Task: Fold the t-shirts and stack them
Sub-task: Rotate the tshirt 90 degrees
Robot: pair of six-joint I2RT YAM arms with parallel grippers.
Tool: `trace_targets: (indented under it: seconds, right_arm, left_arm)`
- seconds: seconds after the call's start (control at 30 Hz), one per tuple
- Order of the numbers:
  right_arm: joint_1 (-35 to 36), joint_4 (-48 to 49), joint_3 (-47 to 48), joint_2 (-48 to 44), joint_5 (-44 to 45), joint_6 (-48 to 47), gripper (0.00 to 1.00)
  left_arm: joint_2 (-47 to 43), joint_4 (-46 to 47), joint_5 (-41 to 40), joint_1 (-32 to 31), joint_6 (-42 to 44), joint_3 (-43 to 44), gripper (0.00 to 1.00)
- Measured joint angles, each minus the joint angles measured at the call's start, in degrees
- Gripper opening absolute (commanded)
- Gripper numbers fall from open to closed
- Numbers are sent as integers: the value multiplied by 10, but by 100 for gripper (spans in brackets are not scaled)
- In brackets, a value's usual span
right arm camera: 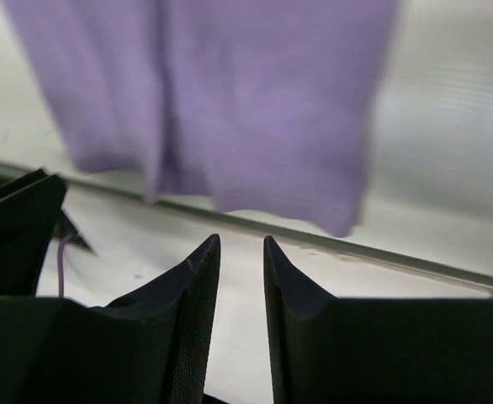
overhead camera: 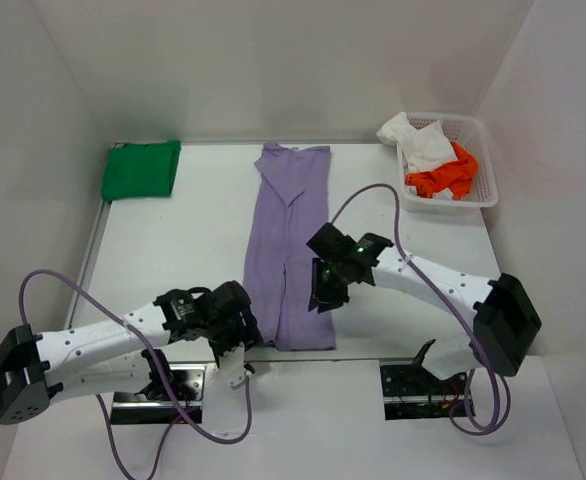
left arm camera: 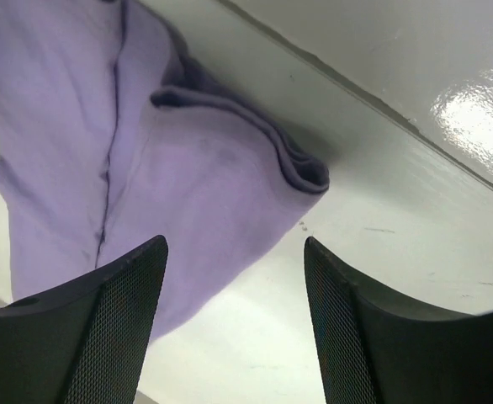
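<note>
The lavender t-shirt [overhead camera: 288,240] lies folded into a long strip down the middle of the table. My left gripper [overhead camera: 241,342] is open and empty by the strip's near left corner; in the left wrist view [left arm camera: 235,252] its jaws stand wide apart over bare table beside the hem [left arm camera: 196,168]. My right gripper [overhead camera: 323,296] hovers over the strip's near right part; in the right wrist view [right arm camera: 241,244] its jaws are a narrow gap apart and hold nothing, with the hem [right arm camera: 255,101] beyond them. The green t-shirt [overhead camera: 141,170] lies folded at the back left. The white t-shirt [overhead camera: 418,140] and orange-red t-shirt [overhead camera: 445,178] lie crumpled in the basket.
A white mesh basket [overhead camera: 488,165] stands at the back right corner. White walls close in the table on the left, back and right. The table's near edge [overhead camera: 373,358] runs just below the lavender hem.
</note>
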Motion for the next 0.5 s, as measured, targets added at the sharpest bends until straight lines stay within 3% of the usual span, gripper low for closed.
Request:
trace_targets:
  seconds: [0.1,0.3,0.37,0.43,0.5]
  right_arm:
    - [39,21,34,45,-10,-4,32]
    - [48,51,70,165,-29,-30,32]
    - [42,50,110,196,-25,-48,36]
    - [24,43,158,216,-19,-69,47]
    - [-10,25,249,248,-5,-104,50]
  left_arm:
    - [-21,-5,-13,0,-16,-3,72]
    - [-34,-13,-33,0,-62,-20,72]
    - [-42,-12,-37,0,-77,-23,72]
    - [-45,-5,-45,0,-89,-26,72]
    - [-45,4,-53,3,-94,-29,72]
